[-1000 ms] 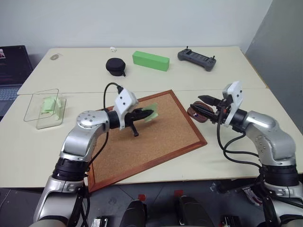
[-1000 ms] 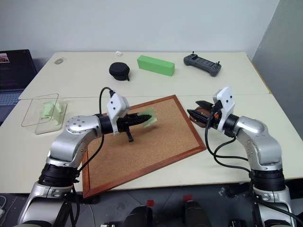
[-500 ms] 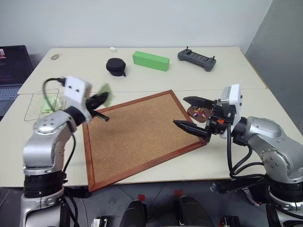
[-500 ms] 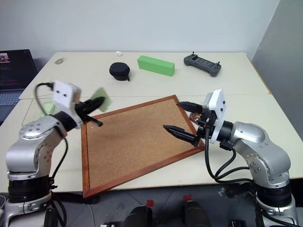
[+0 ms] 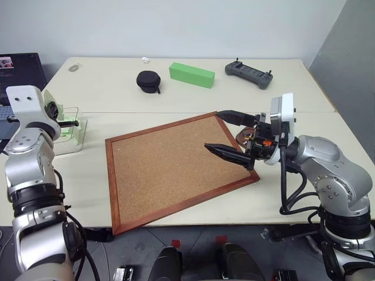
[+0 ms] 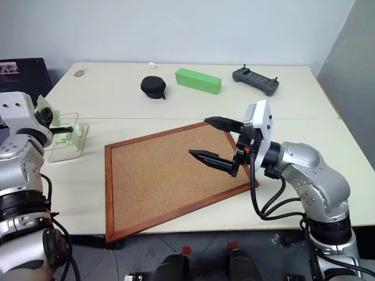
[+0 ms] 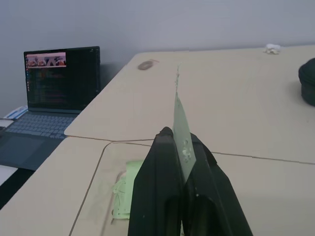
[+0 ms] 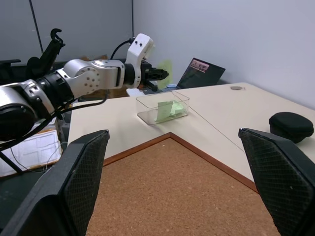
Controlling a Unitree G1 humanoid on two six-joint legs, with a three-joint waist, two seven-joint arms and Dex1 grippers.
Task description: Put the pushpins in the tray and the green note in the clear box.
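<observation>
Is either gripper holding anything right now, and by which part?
The left gripper pinches the green note by its lower edge, the slip standing up past the fingertips. The right gripper is open and holds nothing.

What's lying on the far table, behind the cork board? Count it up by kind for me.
Green block: 1
Black round case: 1
Controller: 1
Small white bit: 1
Small flat disc: 1
Total: 5

Cork board [image 5: 176,167], laptop [image 7: 56,81], black case [image 5: 148,80]
</observation>
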